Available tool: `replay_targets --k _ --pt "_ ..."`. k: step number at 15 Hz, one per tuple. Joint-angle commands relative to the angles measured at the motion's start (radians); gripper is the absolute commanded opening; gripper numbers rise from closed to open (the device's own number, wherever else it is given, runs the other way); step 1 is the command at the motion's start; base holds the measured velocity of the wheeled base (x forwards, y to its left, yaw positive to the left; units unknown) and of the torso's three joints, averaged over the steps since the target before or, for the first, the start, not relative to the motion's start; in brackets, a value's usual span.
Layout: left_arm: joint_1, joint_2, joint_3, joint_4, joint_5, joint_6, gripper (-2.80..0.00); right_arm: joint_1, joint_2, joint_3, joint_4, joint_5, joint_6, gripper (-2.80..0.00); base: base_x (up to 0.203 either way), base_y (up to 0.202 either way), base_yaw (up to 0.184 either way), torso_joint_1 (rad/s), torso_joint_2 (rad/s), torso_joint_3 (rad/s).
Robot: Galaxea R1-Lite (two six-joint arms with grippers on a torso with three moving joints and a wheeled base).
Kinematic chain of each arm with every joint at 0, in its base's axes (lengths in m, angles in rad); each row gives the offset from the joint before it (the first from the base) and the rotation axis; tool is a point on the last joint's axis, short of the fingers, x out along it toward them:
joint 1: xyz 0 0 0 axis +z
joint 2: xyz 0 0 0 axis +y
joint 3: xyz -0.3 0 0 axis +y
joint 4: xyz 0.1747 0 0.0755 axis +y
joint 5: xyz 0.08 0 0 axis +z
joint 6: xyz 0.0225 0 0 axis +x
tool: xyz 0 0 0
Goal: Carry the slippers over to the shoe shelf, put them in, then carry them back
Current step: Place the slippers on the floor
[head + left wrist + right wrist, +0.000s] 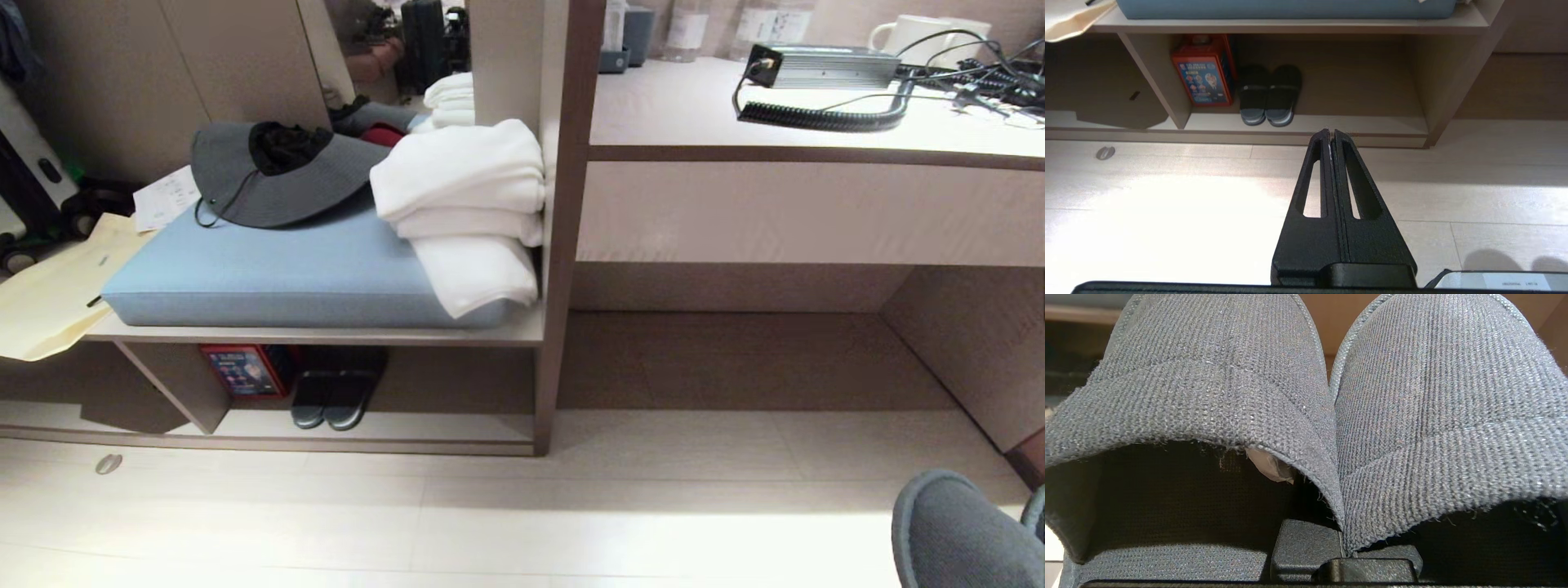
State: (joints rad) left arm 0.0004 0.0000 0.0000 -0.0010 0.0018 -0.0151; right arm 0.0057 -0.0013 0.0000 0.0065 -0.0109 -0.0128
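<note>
The dark grey fabric slippers [1208, 375] fill the right wrist view side by side, toes pointing away, and a small white tag [1269, 465] shows inside one. My right gripper [1343, 549] is shut on their two inner edges, pinched together. In the head view the slippers [955, 531] hang at the lower right above the floor. The shoe shelf [424, 426] is the low open compartment under the bench, ahead and to the left. My left gripper [1330, 134] is shut and empty above the floor, facing the shoe shelf [1355, 124].
A chunkier black pair [331, 400] and a red box [245, 369] stand in the shelf's left part. A blue cushion [269, 269] above it carries a grey hat and white towels. To the right is a desk [800, 122] with cables. A small round stopper [108, 464] sits on the floor.
</note>
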Motion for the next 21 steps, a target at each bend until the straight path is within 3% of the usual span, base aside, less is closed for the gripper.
replay_targets --k 1,21 --pt "0.001 0.0 0.0 0.0 0.0 0.0 -2.8 0.0 0.001 0.0 0.0 0.0 -0.001 -2.8 0.0 0.0 0.0 0.006 0.01 -0.201" --pt "0.001 0.0 0.001 -0.001 0.0 -0.002 -2.8 0.0 0.001 0.0 0.0 0.002 -0.008 -2.8 0.0 0.0 0.0 0.005 0.0 -0.199"
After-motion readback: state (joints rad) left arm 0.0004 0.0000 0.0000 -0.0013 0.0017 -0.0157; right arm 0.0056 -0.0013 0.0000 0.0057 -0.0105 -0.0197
